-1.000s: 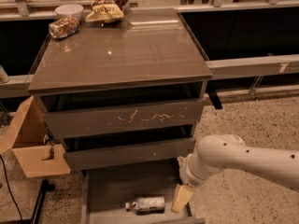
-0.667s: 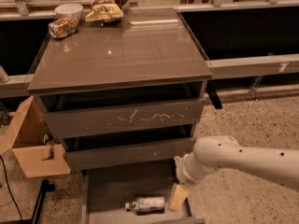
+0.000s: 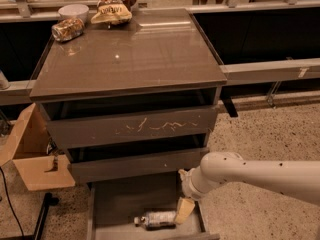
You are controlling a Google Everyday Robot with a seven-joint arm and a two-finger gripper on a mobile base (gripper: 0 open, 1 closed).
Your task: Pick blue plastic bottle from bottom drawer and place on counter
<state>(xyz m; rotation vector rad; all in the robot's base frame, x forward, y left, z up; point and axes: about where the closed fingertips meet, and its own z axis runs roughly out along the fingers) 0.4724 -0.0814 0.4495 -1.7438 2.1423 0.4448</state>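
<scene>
Camera view: the glossy counter (image 3: 150, 59), above a speckled floor (image 3: 260, 134), carries a bowl (image 3: 73, 11), a can (image 3: 67, 29) and a snack bag (image 3: 112, 6) at its far left. Near, the open bottom drawer (image 3: 125, 199) holds the blue plastic bottle (image 3: 157, 219) lying flat. The gripper (image 3: 184, 210) hangs just right of it, its grip unclear.

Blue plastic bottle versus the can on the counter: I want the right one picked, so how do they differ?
The blue plastic bottle lies in the open bottom drawer; the can rests on the counter, at its back-left corner. The bottle shows a pale label; the can is shiny metal. The end effector hangs just right of the bottle; the can lies beside a white bowl. Both lie on their sides.
</scene>
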